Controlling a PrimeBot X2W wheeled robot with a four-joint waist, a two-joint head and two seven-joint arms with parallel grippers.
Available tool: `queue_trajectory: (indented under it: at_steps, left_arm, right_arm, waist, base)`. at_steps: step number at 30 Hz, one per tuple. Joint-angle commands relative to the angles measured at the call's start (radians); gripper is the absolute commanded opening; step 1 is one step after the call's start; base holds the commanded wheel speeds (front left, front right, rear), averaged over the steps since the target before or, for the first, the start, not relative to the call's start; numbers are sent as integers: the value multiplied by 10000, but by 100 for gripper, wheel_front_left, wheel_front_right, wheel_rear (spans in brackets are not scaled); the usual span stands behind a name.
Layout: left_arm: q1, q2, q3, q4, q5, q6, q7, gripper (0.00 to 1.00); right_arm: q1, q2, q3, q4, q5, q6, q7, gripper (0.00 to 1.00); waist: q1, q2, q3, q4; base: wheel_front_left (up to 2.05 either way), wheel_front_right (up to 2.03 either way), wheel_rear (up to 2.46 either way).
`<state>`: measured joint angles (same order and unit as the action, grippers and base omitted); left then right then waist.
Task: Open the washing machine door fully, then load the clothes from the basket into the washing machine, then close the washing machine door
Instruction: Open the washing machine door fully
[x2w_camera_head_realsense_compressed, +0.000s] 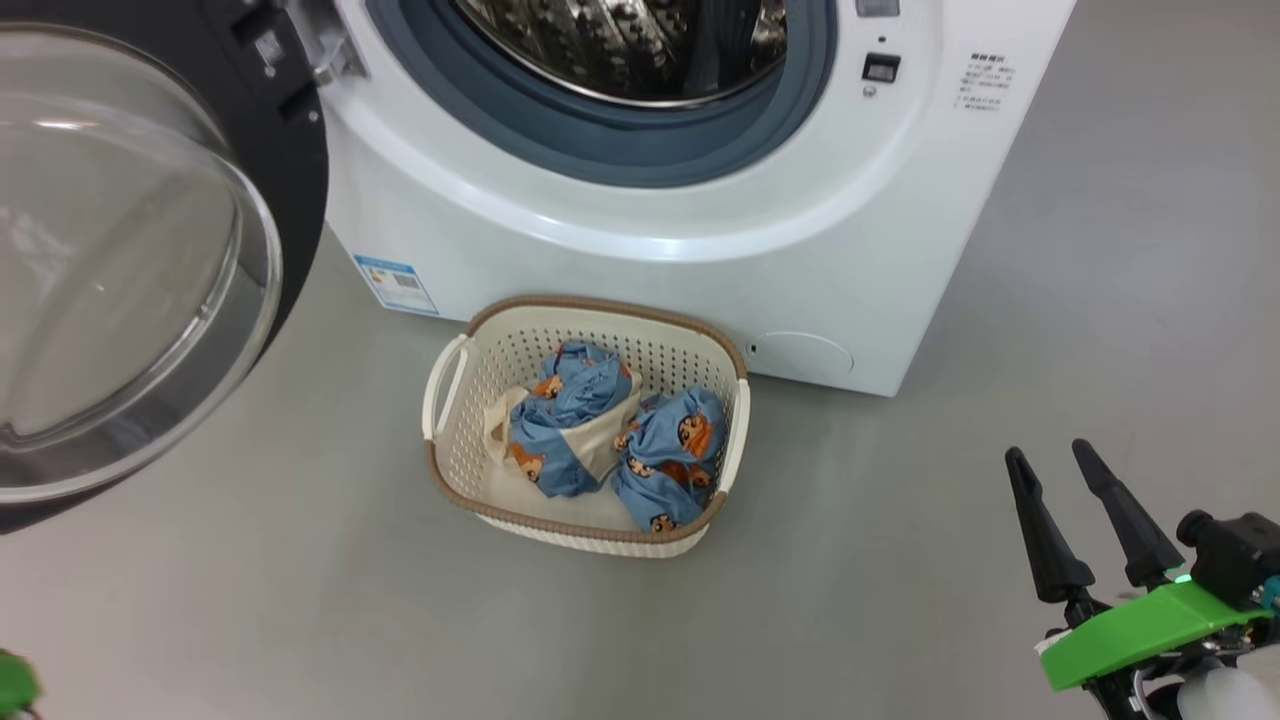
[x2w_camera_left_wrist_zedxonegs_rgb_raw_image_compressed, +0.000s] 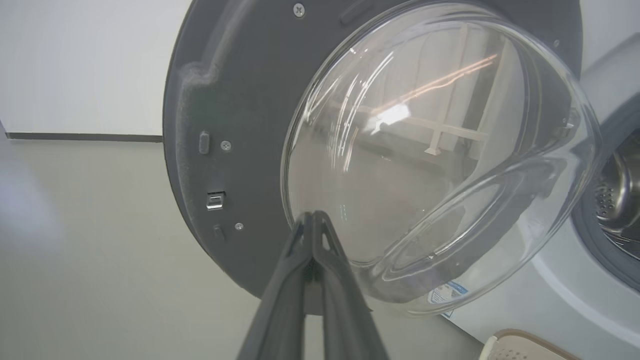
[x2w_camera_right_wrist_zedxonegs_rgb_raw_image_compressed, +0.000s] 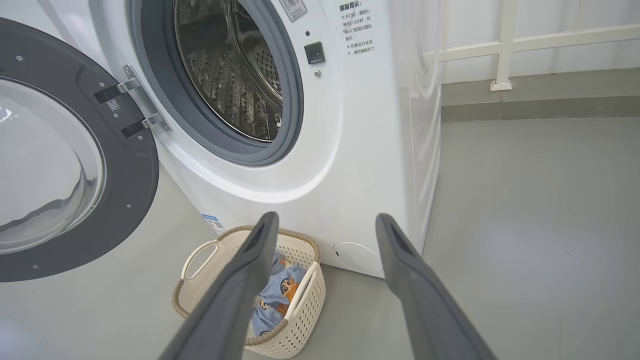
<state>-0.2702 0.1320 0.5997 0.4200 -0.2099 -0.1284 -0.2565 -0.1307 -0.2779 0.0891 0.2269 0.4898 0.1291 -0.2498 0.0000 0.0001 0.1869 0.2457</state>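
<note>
Left tool (x2w_camera_left_wrist_zedxonegs_rgb_raw_image_compressed: 313, 216) pressed together, right tool (x2w_camera_right_wrist_zedxonegs_rgb_raw_image_compressed: 326, 218) spread; washing machine door (x2w_camera_head_realsense_compressed: 296, 150) hangs open leftward.

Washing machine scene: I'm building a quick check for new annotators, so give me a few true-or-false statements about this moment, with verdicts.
1. The washing machine door is swung open. True.
2. The clothes lie inside the drum. False: both bundles lie in the basket.
3. The right gripper has its fingers spread apart and holds nothing. True.
4. The left gripper is wide open. False: in the left wrist view its fingers are pressed together, pointing at the door's glass bowl.
5. The basket stands on top of the washing machine. False: it stands on the floor just in front of it.
</note>
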Motion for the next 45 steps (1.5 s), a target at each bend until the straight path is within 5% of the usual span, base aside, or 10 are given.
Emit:
queue_trajectory:
  at_steps: [1,2,7,9,10,31,45]
  left_arm:
    - [309,309,-83,-528,-97,-20,-53,2]
    - [485,267,-381,-711,-193,-21,-53,16]
    - [1230,30,-1449,-1589,-429,-21,-53,48]
    - [1469,-42,-1901,-1882,-508,-22,-53,90]
    - [1590,-57,-2096,-1996,-474,-22,-53,100]
    - [1868,26,-4297,-2528,-787,-22,-53,100]
    - [2051,63,-5119,-2510,-1088,-23,-53,100]
  right_arm:
    - [165,-63,160,-235,63,16,-120,100]
    - [204,-56,137,-252,63,16,-120,100]
    - [374,-9,-29,-277,58,16,-120,100]
    - [423,9,-94,-282,68,16,-120,100]
    - [446,28,-124,-296,63,16,-120,100]
    - [417,344,-504,-388,-38,16,-120,100]
    - [519,377,-610,-416,-49,16,-120,100]
  waist:
    - [0,-1,-267,21]
    - [0,-1,-302,5]
    - [0,-1,-462,-176]
    - [0,-1,-509,-291]
    - [0,-1,-520,-359]
    - [0,-1,-357,-2528]
    - [0,-1,-499,-3159]
  base:
    - [0,0,0]
    - [0,0,0]
    - [0,0,0]
    - [0,0,0]
    - [0,0,0]
    - [0,0,0]
    - [0,0,0]
